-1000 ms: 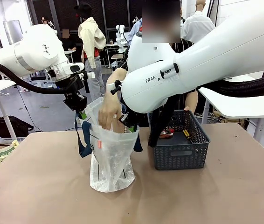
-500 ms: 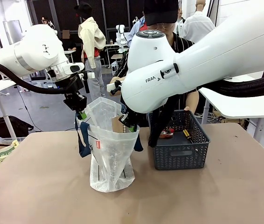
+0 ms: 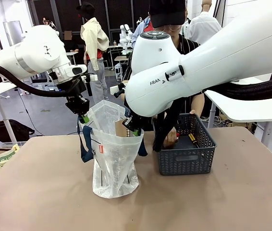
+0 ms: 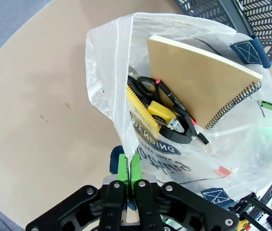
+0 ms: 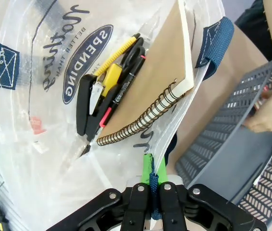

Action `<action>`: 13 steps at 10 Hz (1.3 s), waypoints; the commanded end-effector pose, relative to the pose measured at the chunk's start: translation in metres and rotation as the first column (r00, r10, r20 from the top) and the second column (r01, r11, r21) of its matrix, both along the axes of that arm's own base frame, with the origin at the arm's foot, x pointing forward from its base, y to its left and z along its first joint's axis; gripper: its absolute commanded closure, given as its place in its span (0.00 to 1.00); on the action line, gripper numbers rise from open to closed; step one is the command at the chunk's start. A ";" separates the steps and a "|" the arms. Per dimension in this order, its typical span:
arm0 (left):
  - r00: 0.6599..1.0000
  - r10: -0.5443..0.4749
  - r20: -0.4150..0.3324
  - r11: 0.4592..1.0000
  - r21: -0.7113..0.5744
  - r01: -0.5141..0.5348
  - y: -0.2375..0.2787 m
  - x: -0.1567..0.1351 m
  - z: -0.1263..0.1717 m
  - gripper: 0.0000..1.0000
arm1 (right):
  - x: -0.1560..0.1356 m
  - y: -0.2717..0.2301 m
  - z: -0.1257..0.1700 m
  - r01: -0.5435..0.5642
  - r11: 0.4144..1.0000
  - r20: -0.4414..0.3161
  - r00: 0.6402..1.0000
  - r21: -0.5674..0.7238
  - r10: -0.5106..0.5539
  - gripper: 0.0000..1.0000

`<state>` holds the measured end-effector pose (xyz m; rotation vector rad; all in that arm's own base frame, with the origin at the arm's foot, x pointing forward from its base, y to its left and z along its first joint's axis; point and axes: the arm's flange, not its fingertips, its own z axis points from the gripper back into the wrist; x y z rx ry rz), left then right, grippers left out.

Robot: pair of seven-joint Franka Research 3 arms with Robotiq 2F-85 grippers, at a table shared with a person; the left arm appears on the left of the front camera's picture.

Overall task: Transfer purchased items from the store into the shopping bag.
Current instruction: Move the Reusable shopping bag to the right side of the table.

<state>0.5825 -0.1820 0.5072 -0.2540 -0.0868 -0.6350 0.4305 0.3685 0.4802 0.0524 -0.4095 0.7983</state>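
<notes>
Left gripper (image 4: 129, 169), right gripper (image 5: 152, 183) clamp opposite rims of shopping bag (image 3: 113, 161); spiral notebook (image 4: 198, 79) inside bag, between them.

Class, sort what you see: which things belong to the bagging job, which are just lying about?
Job: bag, held open by left claw and right claw; notebook, scissors inside; basket; person's hand at it.
Lying about: black holdall on floor; green-white packet at left.

Both arms are reaching to the middle, left gripper (image 3: 84, 117) and right gripper (image 3: 135, 130) each clamping tight on the bag (image 3: 114, 163) rim.
</notes>
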 end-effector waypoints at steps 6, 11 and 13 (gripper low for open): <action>1.000 0.006 0.005 1.000 -0.003 -0.006 0.001 -0.001 0.001 1.00 | -0.001 -0.001 0.001 0.000 1.000 0.002 1.000 0.000 0.000 1.00; 1.000 0.006 0.005 1.000 -0.003 -0.006 0.001 -0.001 0.001 1.00 | -0.001 -0.001 0.001 0.000 1.000 0.002 1.000 0.000 0.000 1.00; 1.000 0.006 0.005 1.000 -0.003 -0.006 0.001 -0.001 0.001 1.00 | -0.001 -0.001 0.001 0.000 1.000 0.002 1.000 0.000 0.000 1.00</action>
